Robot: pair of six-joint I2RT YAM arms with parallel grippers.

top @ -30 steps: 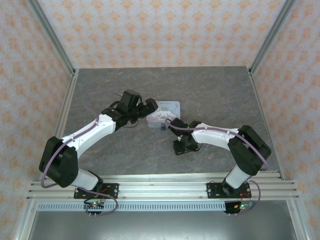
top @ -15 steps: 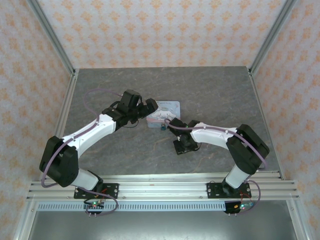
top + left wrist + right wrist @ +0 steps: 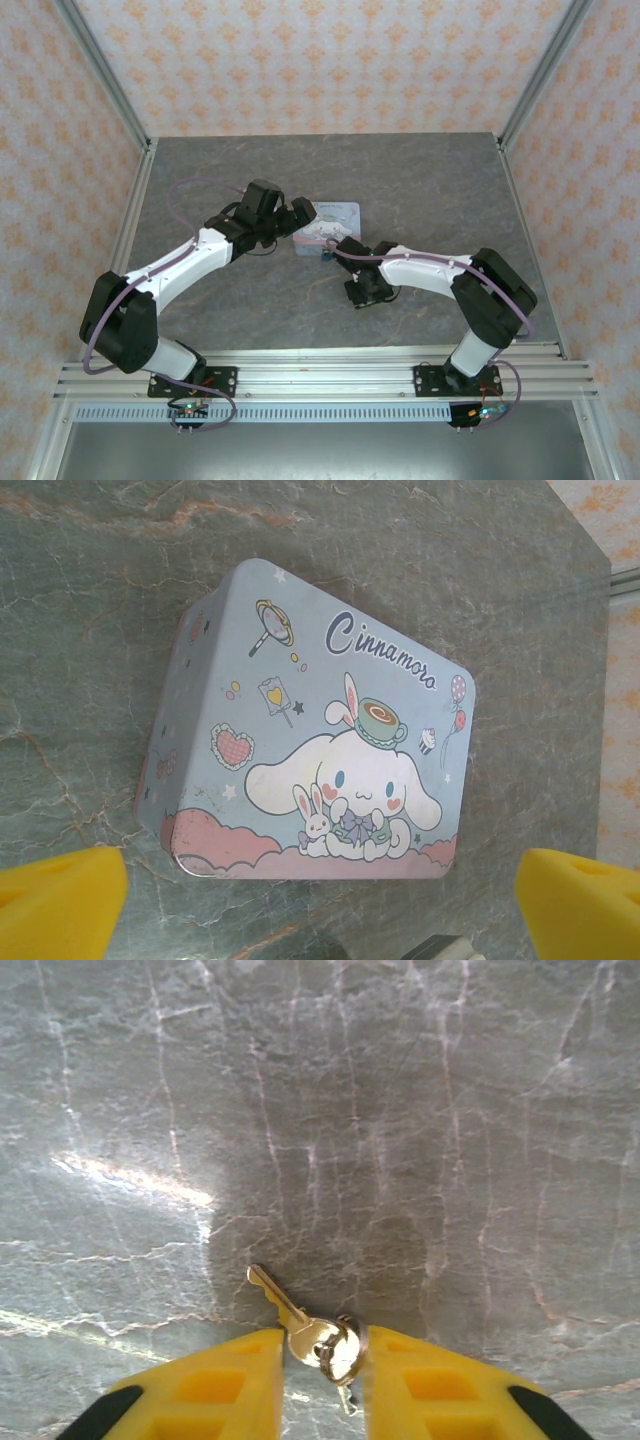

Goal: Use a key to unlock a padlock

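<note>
The right claw [image 3: 325, 1385] points steeply down at the grey marbled table [image 3: 430, 190]. Its yellow fingers [image 3: 210, 1390] press against either side of the round head of a small brass-coloured metal key [image 3: 300, 1325] on a ring. It looks pinched shut on the key, with the blade sticking out ahead and to the left. Gripping so far back on the head probably leaves the whole blade free for a keyhole. I cannot tell whether the key is lifted off the table.

The tiny dark metal padlock with a blue part [image 3: 327, 254] lies near the middle of the table. It sits just beside the near side of the pale-blue, rounded rectangular tin printed with a cartoon dog [image 3: 320, 730], between the tin and the right wrist. It is too small to show which way its keyhole faces.

The left claw [image 3: 297, 215] hovers by the tin's left side and looks down on the lid, its fingers spread wide with nothing between them. It seems placed to come in and steady the padlock, since so light a lock would likely slide under the push of a key.

The left arm reaches from the near-left corner, its forearm slanting in toward the middle of the table. The right arm has its elbow out toward the right edge, the forearm folded back inward and the wrist bent downward.
</note>
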